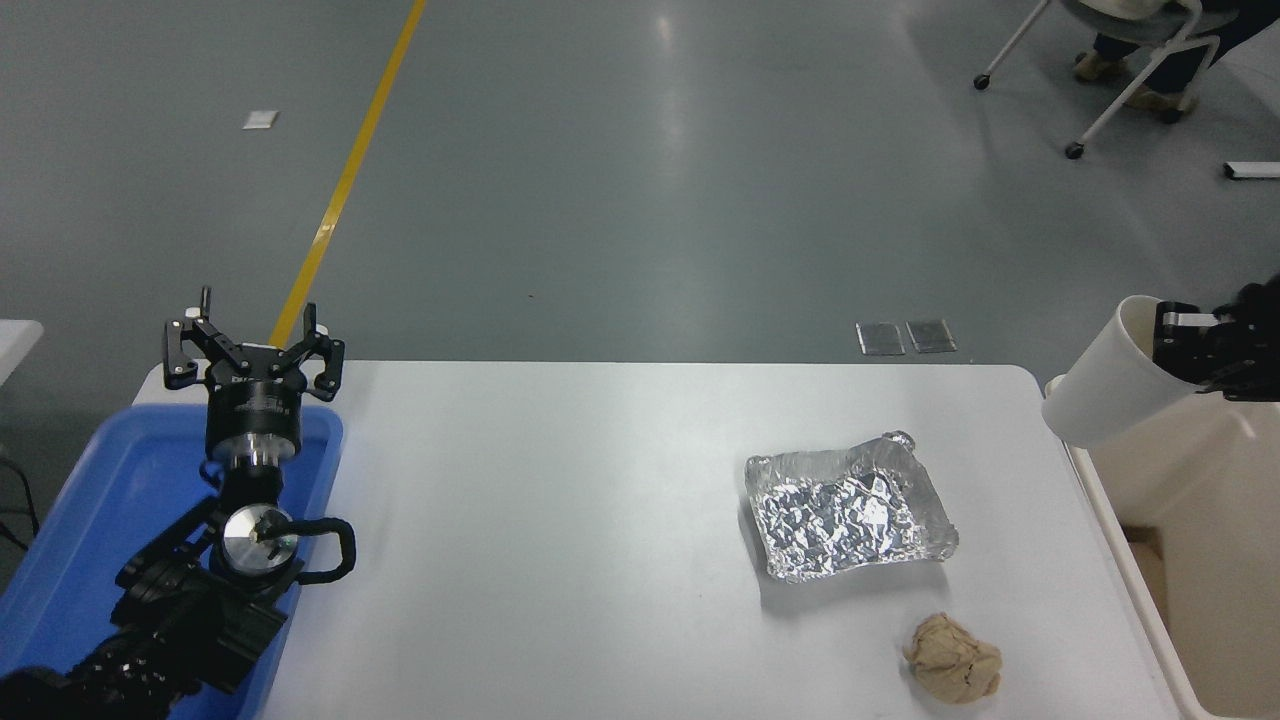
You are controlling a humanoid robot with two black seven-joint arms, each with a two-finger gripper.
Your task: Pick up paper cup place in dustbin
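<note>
Cup carry: right tool holding cup at dustbin edge, release pending.

White rectangular worktop (560, 520) is carrying the clutter; the large cream rectangular plastic dustbin (1190, 520) is standing just beside its right edge, only partly in frame. Blue shallow plastic tray (70, 540) is sitting at the left with the parked left tool (253, 350) above it, fingers spread wide. Crumpled silver foil tray (850, 505) and tan crumpled paper ball (952, 656) are lying near the right side. Right tool (1195, 345) is pinching the rim of the small white tapered paper cup (1110, 390), which is hanging tilted, off the worktop, over the bin's far-left corner. Risk, as judged: letting go here may send the cup against the rim and back onto the worktop, since the base is hanging near the bin's edge.
</note>
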